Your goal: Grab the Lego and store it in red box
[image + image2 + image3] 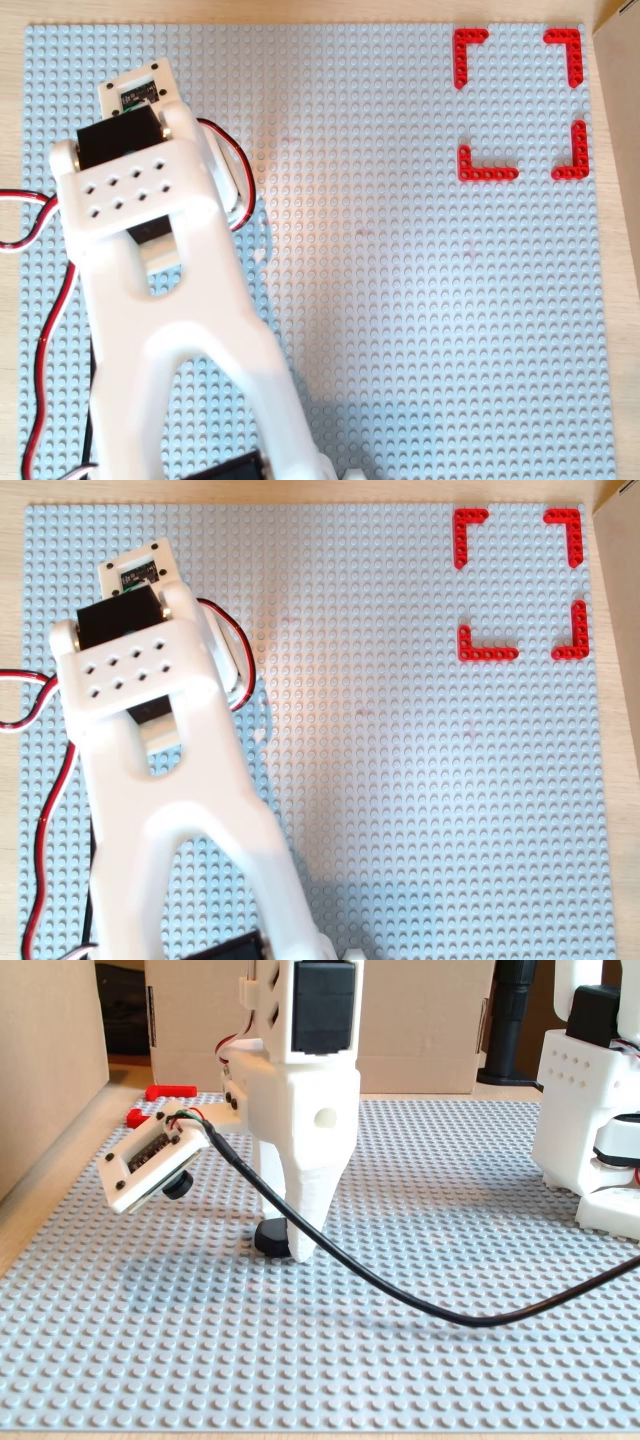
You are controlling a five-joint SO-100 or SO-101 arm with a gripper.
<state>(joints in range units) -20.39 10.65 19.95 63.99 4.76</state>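
A: Looking at the fixed view, we see the white two-finger gripper point(290, 1250) pointing down with its tips on the grey studded baseplate point(450, 1290), the small glossy black Lego point(270, 1237) touching them. Clenched on it or not, we cannot tell.

B: From above, our white arm point(150, 290) hides it. We see the red box of four L-shaped corner pieces point(520, 105) well apart, at the baseplate's top-right edge, open studs between.
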